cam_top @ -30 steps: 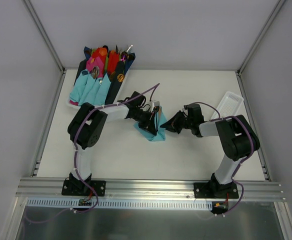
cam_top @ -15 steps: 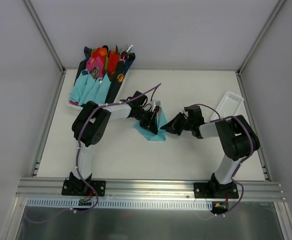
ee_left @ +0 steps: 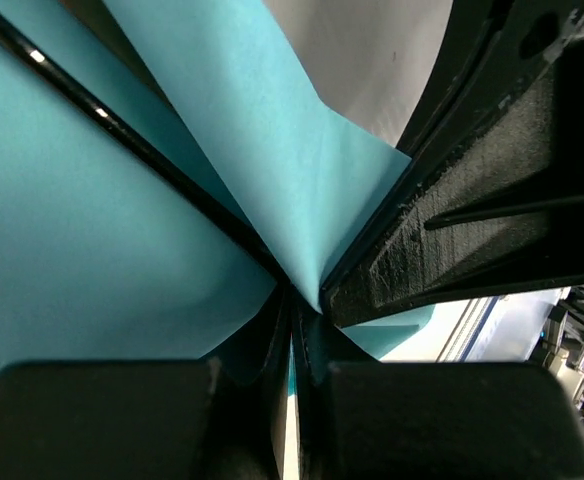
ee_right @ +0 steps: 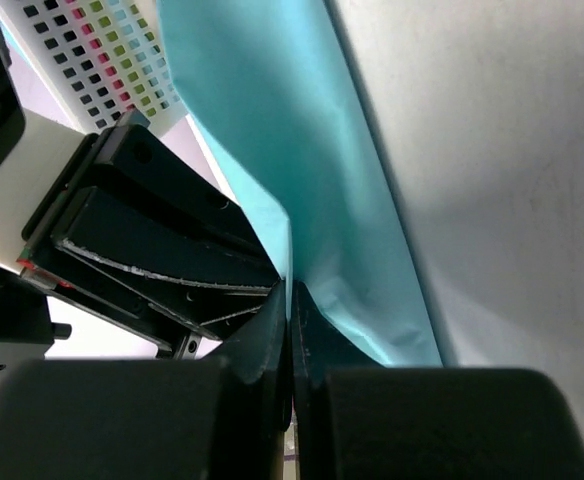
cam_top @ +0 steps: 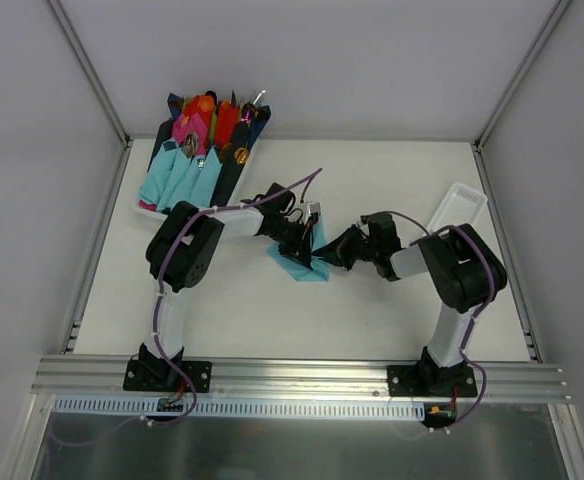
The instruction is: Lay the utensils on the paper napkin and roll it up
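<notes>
The teal paper napkin [cam_top: 305,262] lies half folded mid-table, pinched from both sides. My left gripper [cam_top: 307,243] is shut on a raised fold of it. In the left wrist view the teal napkin [ee_left: 122,220] fills the frame and runs down between the closed left gripper [ee_left: 292,305]. A slim dark glossy stem [ee_left: 122,130], likely one of the utensils, crosses inside the fold. My right gripper [cam_top: 324,256] meets the napkin from the right, shut on its edge. The right wrist view shows the right gripper [ee_right: 290,298] clamping the thin sheet [ee_right: 312,150]. Other utensils show in the tray at the back left.
A tray [cam_top: 144,208] at the back left holds several rolled napkins in teal, pink, red and navy. A white perforated basket [cam_top: 458,208] sits at the right edge. The left gripper's black body [ee_right: 142,240] is close beside my right fingers.
My right gripper has moved left up to the napkin and stayed shut. The left gripper has stayed shut on the fold, shifting slightly.
</notes>
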